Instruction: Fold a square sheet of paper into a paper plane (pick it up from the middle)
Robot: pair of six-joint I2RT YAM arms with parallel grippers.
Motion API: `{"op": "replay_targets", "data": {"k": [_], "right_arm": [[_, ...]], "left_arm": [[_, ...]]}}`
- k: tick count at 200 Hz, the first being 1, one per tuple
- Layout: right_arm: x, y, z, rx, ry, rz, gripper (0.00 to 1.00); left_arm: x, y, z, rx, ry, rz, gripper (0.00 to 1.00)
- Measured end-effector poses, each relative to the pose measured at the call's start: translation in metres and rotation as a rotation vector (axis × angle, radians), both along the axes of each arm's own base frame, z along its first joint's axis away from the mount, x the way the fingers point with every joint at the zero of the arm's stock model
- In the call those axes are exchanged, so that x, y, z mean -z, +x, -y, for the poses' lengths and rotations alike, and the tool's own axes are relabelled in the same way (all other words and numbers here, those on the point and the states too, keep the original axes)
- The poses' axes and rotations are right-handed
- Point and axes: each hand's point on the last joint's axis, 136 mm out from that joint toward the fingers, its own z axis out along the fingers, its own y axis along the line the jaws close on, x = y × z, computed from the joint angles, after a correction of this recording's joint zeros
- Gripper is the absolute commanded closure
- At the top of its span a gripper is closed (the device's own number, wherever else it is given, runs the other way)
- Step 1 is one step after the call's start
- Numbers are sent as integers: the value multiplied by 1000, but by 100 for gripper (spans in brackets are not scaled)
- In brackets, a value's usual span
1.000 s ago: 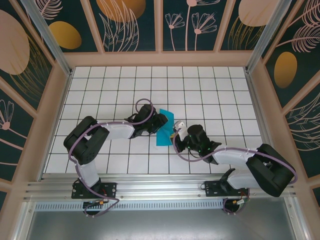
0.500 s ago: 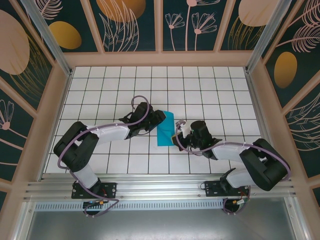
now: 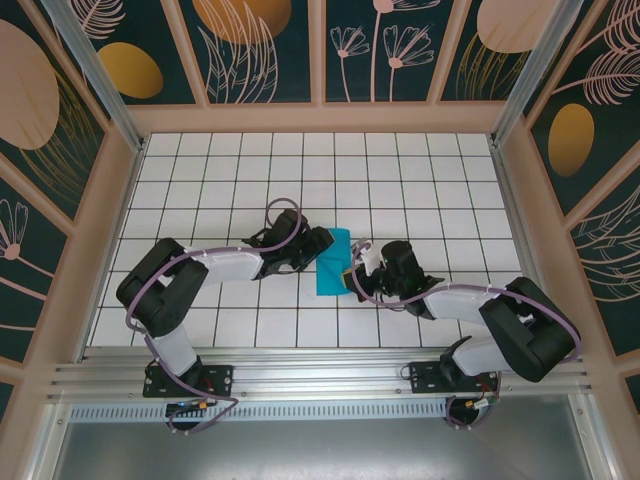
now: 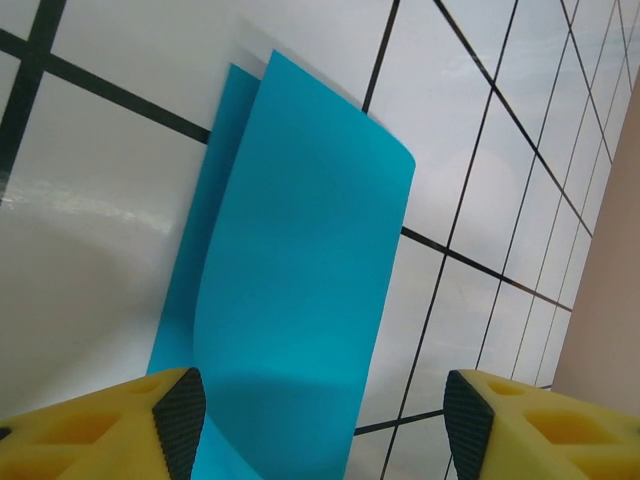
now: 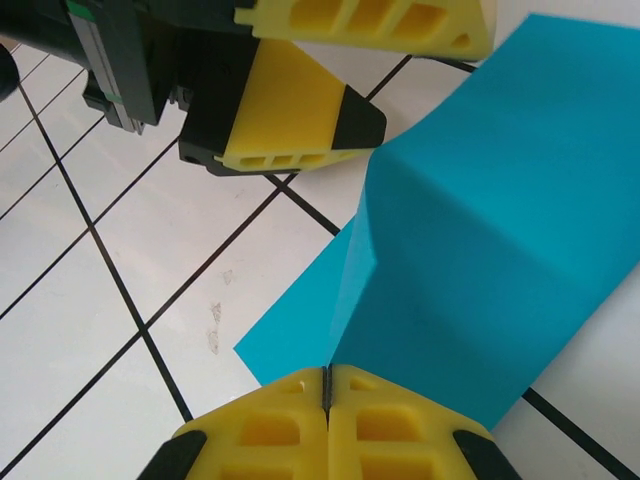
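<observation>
The square sheet of paper (image 3: 329, 264) is teal-blue and lies folded over on itself on the white tiled table (image 3: 400, 190). In the left wrist view its upper layer (image 4: 300, 290) bows up off the lower one. My left gripper (image 3: 319, 247) is open just left of the sheet, and its yellow fingers (image 4: 172, 420) straddle the near part of the paper without touching it. My right gripper (image 5: 328, 385) is shut on the paper's near edge, where a raised crease (image 5: 365, 250) runs into the closed jaws. The left gripper's fingers (image 5: 300, 120) hang just beyond the sheet in the right wrist view.
Black grid lines divide the table. Wooden frame walls (image 3: 520, 200) with dark floral panels enclose it on three sides. A metal rail (image 3: 320, 375) runs along the near edge by the arm bases. Open tiles lie beyond the paper and to both sides.
My right gripper has stayed at the paper's right edge, still shut on it. My left gripper has shifted slightly over the sheet's left side, and the paper's top layer has lifted.
</observation>
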Motion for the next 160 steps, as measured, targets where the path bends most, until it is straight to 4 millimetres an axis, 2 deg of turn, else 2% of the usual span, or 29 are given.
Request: {"op": "replay_targets", "data": {"k": [26,65,108,144,160], "right_arm": [[0,0,0,0,0,1,100],[0,0,0,-2,-2,3,100],[0,-2,-1,-11,0,12,98],[-1,-2,-3,-15,-6,37,90],[-2,-1,-4,-12,-13,52,84]], "left_arm": [[7,-2,2,2,-7,-24,33],[6,-2,3,-8,-16,-33,33],[4,-2,8,2,-40,-42,47],[0,1,14,15,-60,-41,60],[-1,1,16,19,-65,-43,60]]}}
